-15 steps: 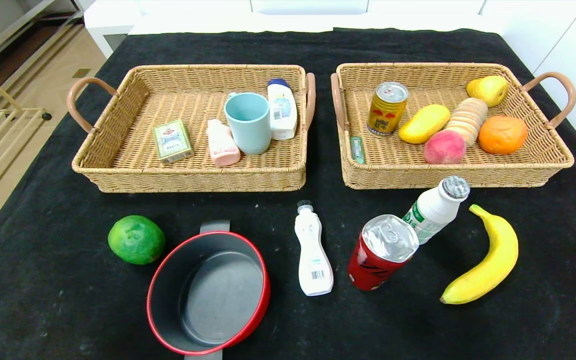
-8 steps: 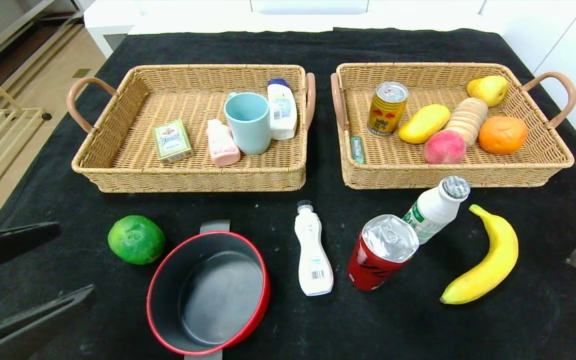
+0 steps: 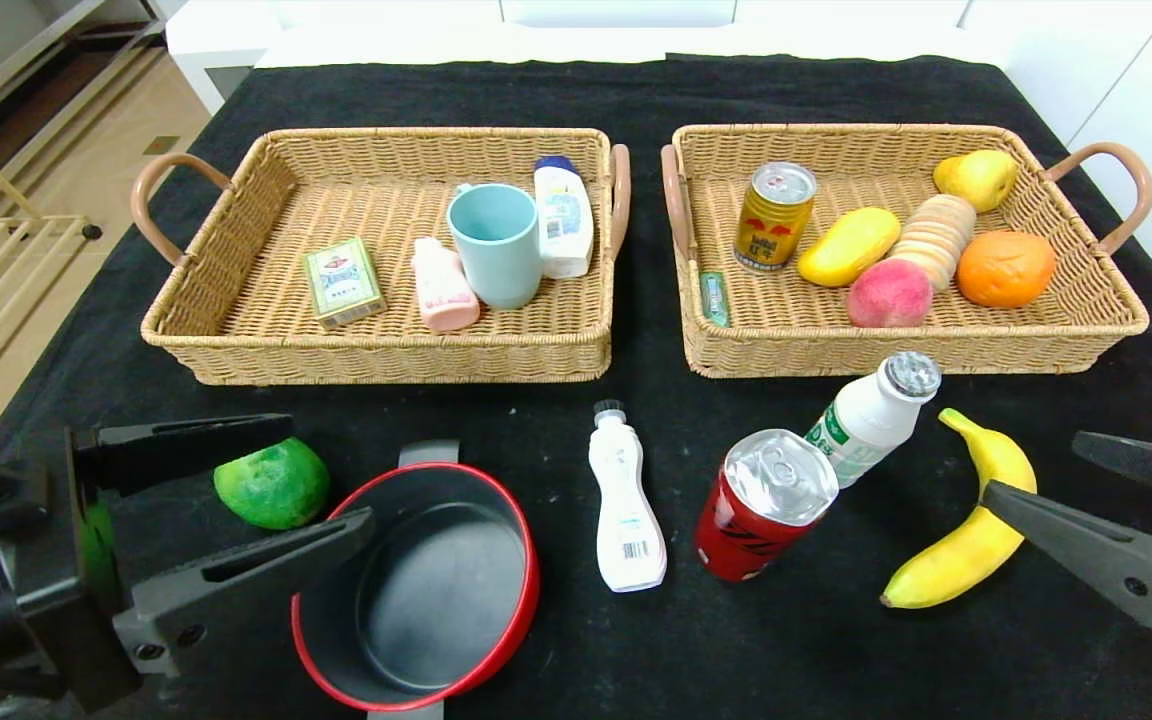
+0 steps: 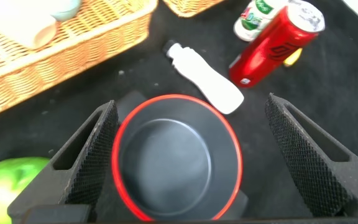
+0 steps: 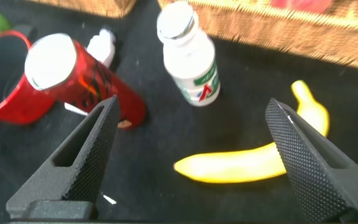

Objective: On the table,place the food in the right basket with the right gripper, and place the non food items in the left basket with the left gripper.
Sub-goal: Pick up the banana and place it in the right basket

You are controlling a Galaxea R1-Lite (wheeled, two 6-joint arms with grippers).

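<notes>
The left gripper (image 3: 321, 480) hangs well above the near left of the table (image 3: 636, 650), fingers spread wide and holding nothing, over the lime (image 3: 272, 483) and the near-left rim of the red pot (image 3: 416, 585). The right gripper (image 3: 1031, 468) sits at the near right, fingers also apart and empty, well over the banana (image 3: 971, 530). Between them are the white bottle (image 3: 624, 500), red can (image 3: 764, 503) and milk bottle (image 3: 871, 415). The left basket (image 3: 236, 300) and right basket (image 3: 1086, 300) lie farther back
</notes>
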